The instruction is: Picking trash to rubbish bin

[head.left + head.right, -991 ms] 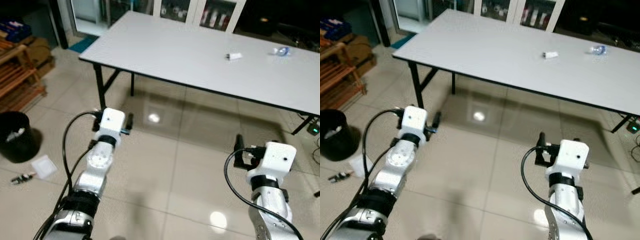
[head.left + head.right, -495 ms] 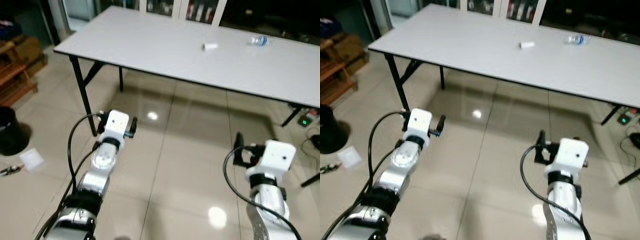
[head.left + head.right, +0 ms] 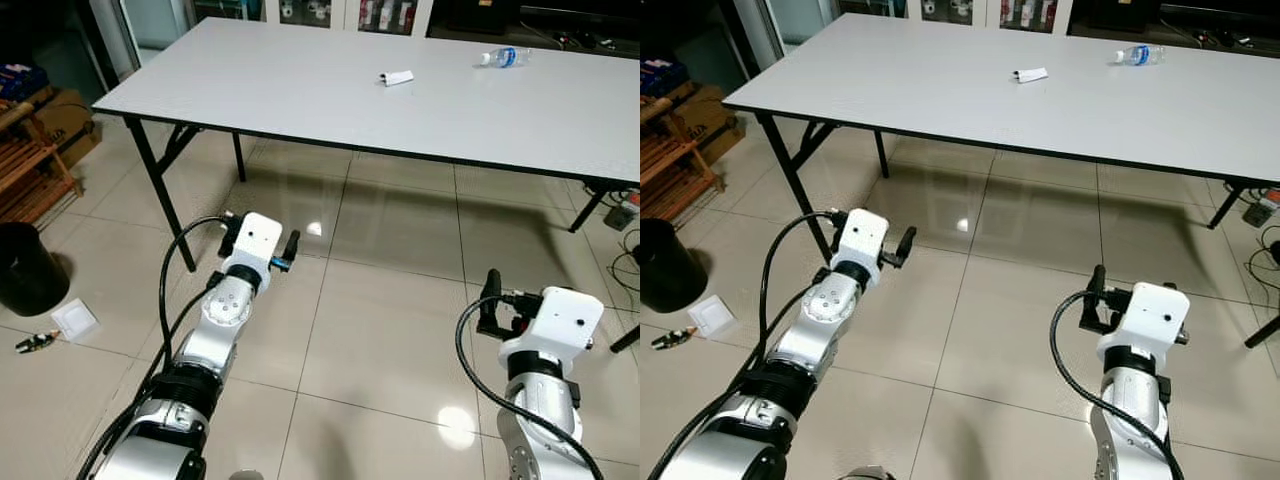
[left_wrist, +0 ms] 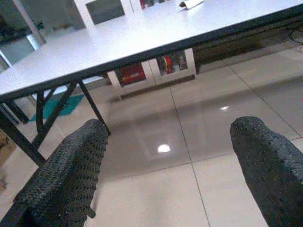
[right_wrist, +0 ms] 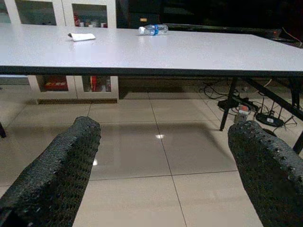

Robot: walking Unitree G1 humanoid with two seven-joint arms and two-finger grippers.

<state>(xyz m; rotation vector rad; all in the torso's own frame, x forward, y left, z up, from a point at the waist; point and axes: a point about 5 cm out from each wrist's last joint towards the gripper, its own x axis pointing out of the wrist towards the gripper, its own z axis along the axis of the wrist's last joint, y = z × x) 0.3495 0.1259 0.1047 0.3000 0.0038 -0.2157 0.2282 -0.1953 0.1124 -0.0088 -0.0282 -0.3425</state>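
On the white table point(image 3: 300, 90) lie a small white crumpled wrapper point(image 3: 397, 77) and a clear plastic bottle point(image 3: 497, 58) on its side, both near the far edge. A black rubbish bin point(image 3: 25, 270) stands on the floor at the far left. Beside it lie a white scrap of paper point(image 3: 75, 320) and a small dark piece of litter point(image 3: 35, 342). My left gripper point(image 4: 170, 137) is held out over the floor tiles short of the table, open with nothing in it. My right gripper point(image 5: 163, 137) is also open and holds nothing, a little higher than the table top.
Black folding table legs point(image 3: 155, 190) stand ahead on the left. Wooden shelving point(image 3: 30, 160) and boxes line the left wall. Cables and a power strip point(image 3: 625, 210) lie on the floor at the right. Glass-door cabinets point(image 5: 57, 12) stand behind the table.
The whole view has shifted as I walk and turn, so the table now sits more squarely ahead. Both arms keep the same pose, grippers still open.
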